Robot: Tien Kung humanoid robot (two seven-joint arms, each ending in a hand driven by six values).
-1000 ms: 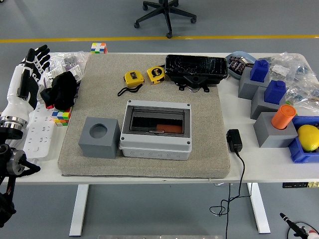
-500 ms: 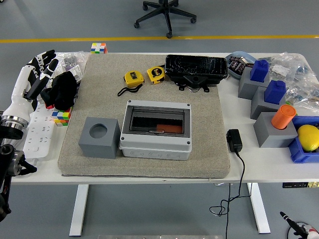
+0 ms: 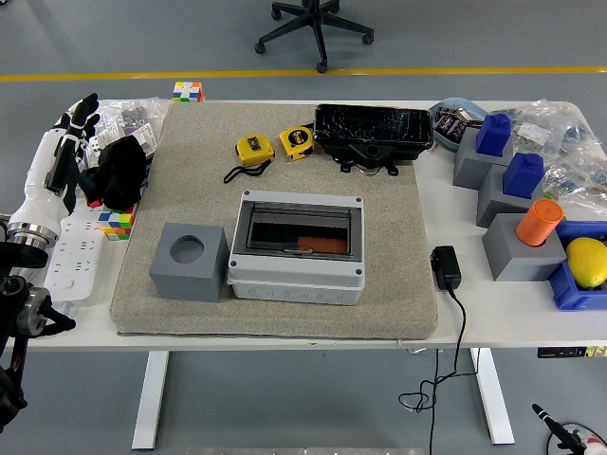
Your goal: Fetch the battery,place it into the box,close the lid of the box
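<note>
Head view showed the left hand [image 3: 66, 142] at the far left of the white counter [image 3: 285, 332], its white forearm rising from the lower left corner. Against the pictures from a second and half a second earlier, the hand had turned and drawn slightly leftward: the broad spread of black fingers [image 3: 83, 109] seen before had narrowed to an edge-on view, with the fingertips pointing up toward the clear bags at the counter's far left corner. Nothing else on the counter had shifted. I judged this as the arm repositioning or pulling back rather than reaching in, so no step of the task was advanced by it.

Those fingers were extended and relaxed, grasping nothing; they hung just beside the crumpled black cloth [image 3: 119, 171] without clearly touching it. The right hand appeared only at the lower right corner.

At the middle of the beige felt mat [image 3: 190, 123] sat the grey plastic enclosure box [image 3: 296, 246], its dark see-through lid [image 3: 299, 227] apparently lying closed over the opening, though I could not be sure it was latched. Through the lid an orange object [image 3: 318, 245] lay on the box's floor; whether that was the battery I could not tell. If so, the task looked close to finished. A grey cube with a round hole [image 3: 188, 261] stood touching the box's left side.
</note>
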